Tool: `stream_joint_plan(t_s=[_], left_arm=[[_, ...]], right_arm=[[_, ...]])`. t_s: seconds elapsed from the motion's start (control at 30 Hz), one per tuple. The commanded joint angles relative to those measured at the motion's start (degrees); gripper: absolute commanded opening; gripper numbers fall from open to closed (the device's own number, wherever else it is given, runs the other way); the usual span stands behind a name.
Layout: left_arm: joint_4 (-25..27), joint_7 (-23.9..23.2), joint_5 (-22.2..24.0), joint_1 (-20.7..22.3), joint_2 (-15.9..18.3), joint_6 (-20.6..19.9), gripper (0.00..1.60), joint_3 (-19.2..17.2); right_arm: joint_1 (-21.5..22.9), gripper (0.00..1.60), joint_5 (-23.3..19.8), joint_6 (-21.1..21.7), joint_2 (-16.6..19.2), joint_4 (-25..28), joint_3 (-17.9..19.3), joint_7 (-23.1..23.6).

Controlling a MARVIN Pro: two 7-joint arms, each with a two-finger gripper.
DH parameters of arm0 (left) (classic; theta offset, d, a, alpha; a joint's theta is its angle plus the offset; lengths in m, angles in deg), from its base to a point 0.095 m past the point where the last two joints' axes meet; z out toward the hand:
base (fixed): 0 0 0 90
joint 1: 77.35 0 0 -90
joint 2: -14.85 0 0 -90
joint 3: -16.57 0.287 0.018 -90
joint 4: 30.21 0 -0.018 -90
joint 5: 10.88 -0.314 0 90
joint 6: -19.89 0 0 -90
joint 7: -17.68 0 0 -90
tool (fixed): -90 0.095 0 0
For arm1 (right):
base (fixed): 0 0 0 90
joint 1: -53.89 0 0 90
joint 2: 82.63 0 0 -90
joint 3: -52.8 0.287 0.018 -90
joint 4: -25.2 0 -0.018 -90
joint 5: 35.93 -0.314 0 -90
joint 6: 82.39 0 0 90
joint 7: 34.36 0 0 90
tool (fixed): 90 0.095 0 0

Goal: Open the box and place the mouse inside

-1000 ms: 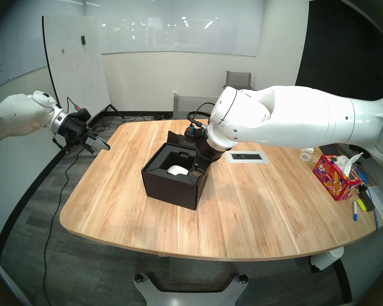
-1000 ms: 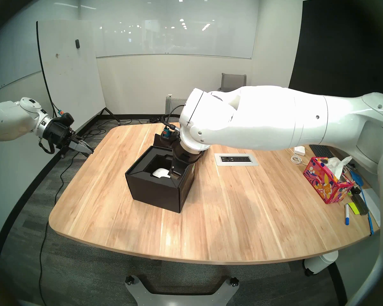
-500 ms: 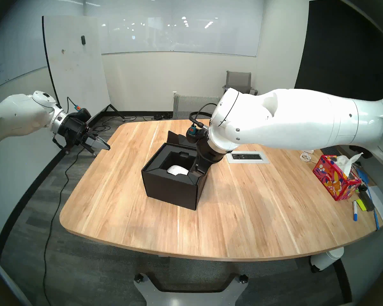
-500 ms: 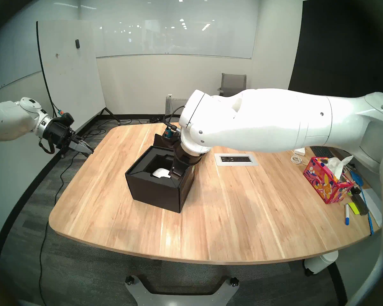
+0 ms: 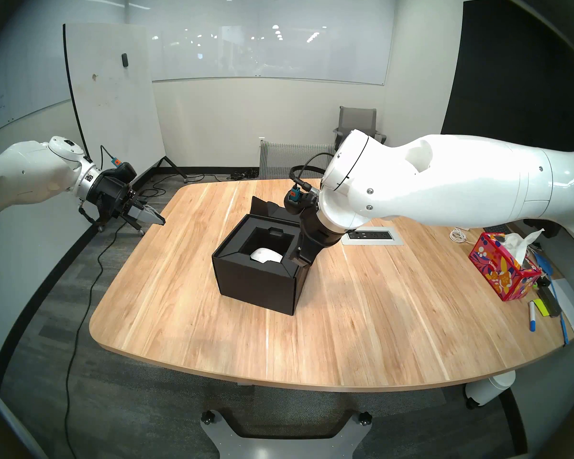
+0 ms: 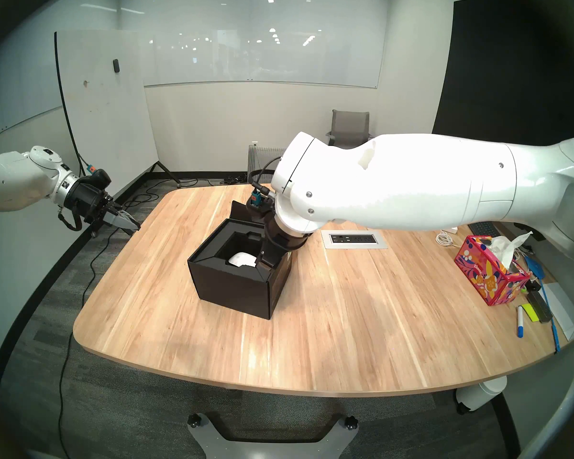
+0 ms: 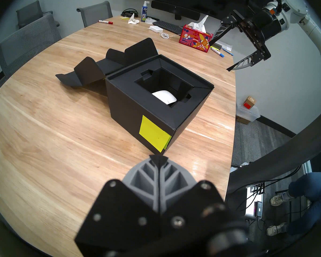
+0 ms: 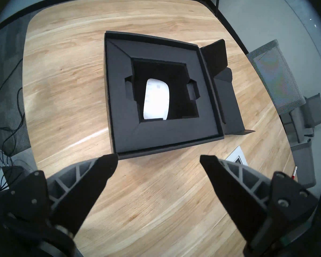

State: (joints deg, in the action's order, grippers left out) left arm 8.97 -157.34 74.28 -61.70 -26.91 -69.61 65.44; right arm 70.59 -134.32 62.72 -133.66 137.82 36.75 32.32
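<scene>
Your mouse (image 8: 156,99) lies in the recess of the open box (image 8: 162,138), lid folded back. The right gripper (image 8: 158,164), jaws spread and empty, has pulled back above the rim, so placement looks finished. The left gripper (image 7: 158,159) hangs clenched, well apart.

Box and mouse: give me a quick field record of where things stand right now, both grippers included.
box: open, lid flap folded back onto the table
mouse: lying in the box's black recess, nothing touching it
right gripper: open, empty, above the box's near edge
left gripper: shut, empty, off the table's left side, aimed at the box
task status: mouse looks placed
</scene>
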Motion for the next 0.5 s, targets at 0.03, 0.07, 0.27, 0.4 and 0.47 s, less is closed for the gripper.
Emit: stream_joint_plan(t_s=[0.03, 0.07, 0.27, 0.4, 0.47], left_arm=[[-0.09, 0.02, 0.27, 1.01, -0.02, 0.0, 0.0, -0.34], [-0.09, 0.02, 0.27, 1.0, -0.02, 0.01, 0.0, -0.34], [-0.12, 0.02, 0.25, 0.97, -0.04, 0.01, 0.0, -0.35], [-0.13, 0.02, 0.24, 0.95, -0.05, 0.02, 0.0, -0.35], [-0.14, 0.02, 0.24, 0.95, -0.05, 0.02, 0.0, -0.36]], right_arm=[[3.2, 1.6, -5.74, -0.11, 3.33, 4.63, 0.56, -5.55], [3.42, 1.6, -6.7, -0.11, 3.84, 5.52, 0.47, -6.42], [3.5, 1.6, -9.75, -0.11, 6.69, 9.68, -0.55, -9.33], [3.7, 1.6, -12.14, -0.11, 9.22, 13.32, -1.66, -12.52], [3.72, 1.6, -12.51, -0.11, 9.74, 14.02, -1.96, -13.18]])
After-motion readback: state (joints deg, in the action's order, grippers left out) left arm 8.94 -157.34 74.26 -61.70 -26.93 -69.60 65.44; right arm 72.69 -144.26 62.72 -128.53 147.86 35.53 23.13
